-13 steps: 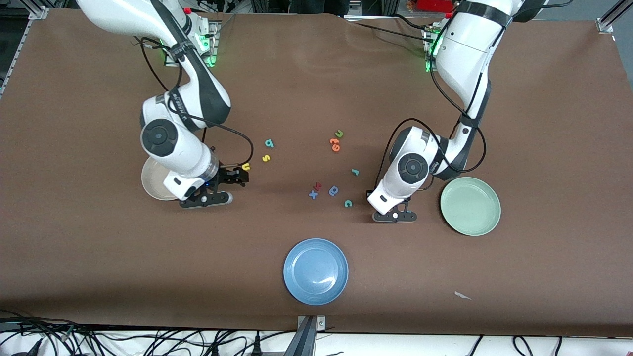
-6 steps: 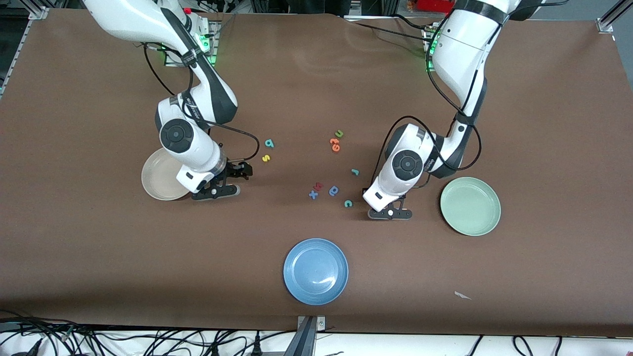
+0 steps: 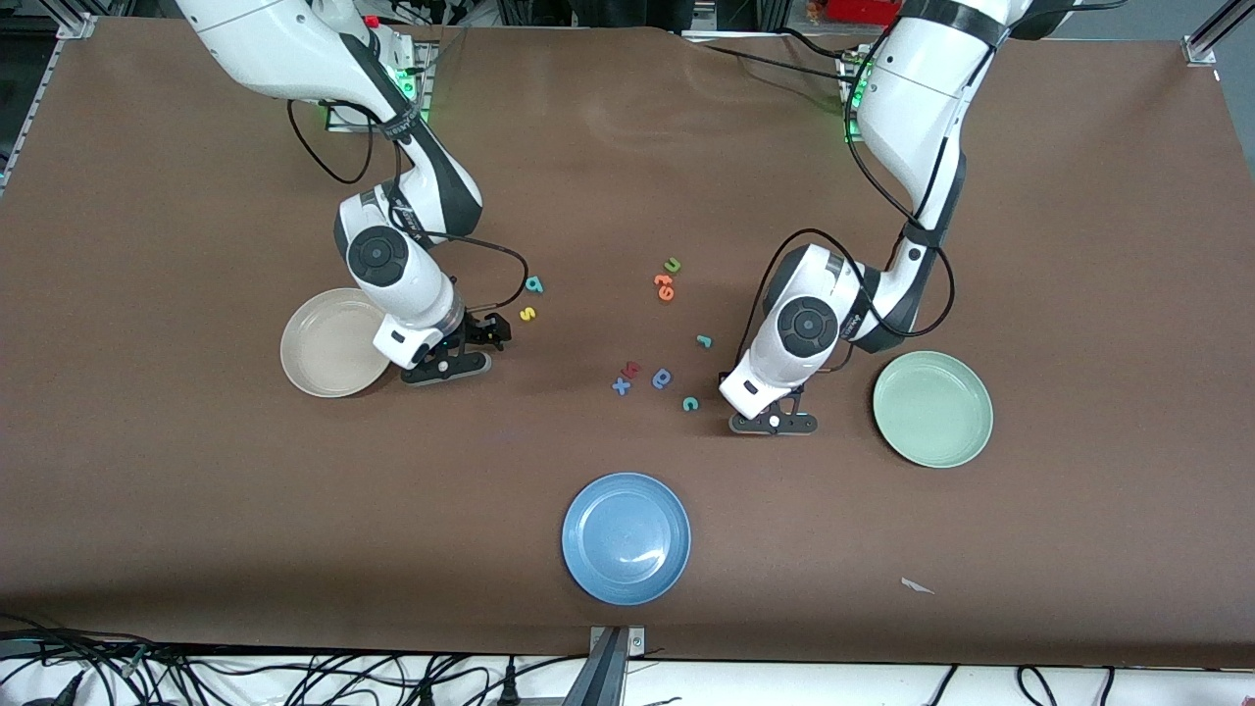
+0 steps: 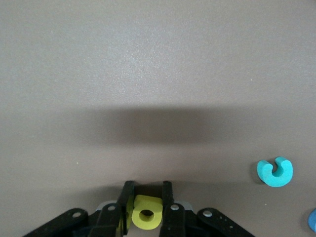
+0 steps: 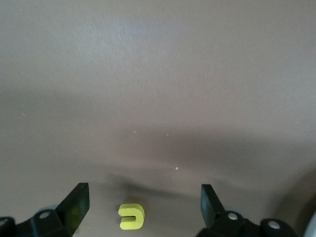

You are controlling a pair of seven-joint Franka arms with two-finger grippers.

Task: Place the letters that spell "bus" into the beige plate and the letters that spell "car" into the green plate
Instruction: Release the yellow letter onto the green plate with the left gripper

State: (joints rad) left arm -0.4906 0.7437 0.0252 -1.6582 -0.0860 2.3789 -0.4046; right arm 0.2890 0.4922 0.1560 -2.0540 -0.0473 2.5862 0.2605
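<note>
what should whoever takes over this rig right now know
Left end effector: shut on the yellow "a", beside the teal "c".
Right end effector: open, straddling the yellow "u" on the table beside the beige plate.
On the table: yellow "s", teal "b", teal "r".
Done: no letter is in the beige plate or the green plate yet.
Left: all six letters; "a", "c", "r" go to green; "u", "s", "b" go to beige.
</note>
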